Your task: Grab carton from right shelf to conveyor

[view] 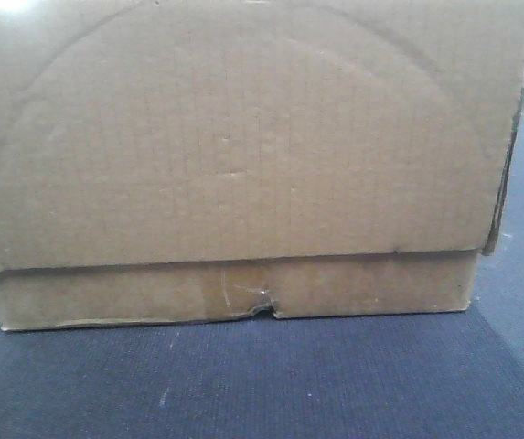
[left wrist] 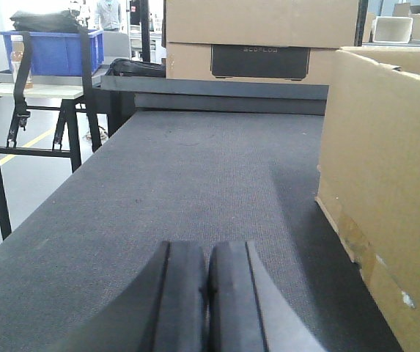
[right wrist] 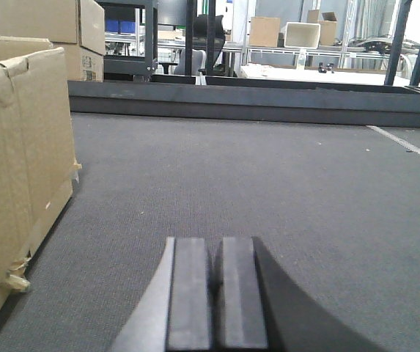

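The carton sits flat on the conveyor, filling the front view; its lower edge rests on the ribbed belt, with a small torn notch at the middle and a patch of clear tape beside it. It looks like stiff corrugated board — plain, dry, not slippery — yet the overlapping side flap at the right edge stands slightly proud, and the corners show wear, so the walls would likely dent under a hard point squeeze. Its weight cannot be told from here; the size suggests two-handed handling, pressing flat against the opposite side walls, low and away from the loose flap.

The left gripper hovers low over the belt just left of the carton's left wall, pads pressed together, holding nothing. The right gripper sits likewise to the right of the box, jaws closed and empty. Neither touches the cardboard.

Farther off stand other boxes and a blue bin on a table.
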You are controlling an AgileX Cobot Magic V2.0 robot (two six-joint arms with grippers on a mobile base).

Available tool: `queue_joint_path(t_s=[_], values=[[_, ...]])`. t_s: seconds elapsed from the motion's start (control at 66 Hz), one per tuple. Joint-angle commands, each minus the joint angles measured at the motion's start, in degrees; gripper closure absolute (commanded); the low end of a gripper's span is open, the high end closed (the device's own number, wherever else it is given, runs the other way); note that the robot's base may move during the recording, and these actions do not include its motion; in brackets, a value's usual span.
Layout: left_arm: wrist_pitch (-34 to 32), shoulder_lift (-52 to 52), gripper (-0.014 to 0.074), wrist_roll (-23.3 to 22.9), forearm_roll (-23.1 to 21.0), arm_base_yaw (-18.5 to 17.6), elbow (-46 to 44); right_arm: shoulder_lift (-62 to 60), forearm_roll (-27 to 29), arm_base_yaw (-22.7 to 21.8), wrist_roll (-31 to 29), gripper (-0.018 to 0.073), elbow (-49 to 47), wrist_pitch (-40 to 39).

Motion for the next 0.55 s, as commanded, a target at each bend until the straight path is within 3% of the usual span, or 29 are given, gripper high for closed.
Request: queue_joint_path(t_s=[0.0, 0.531], values=[[-1.0, -0.3, 0.0587, 0.0, -0.4, 0.2, -0.1, -0.4, 0.0, -0.2, -0.2, 0.0632, 0.0, -0.9], [-1.0, -0.3, 0.0587, 0.0, -0.4, 0.2, -0.1, -0.4, 0.0, -0.2, -0.2, 0.0632, 0.0, -0.9]])
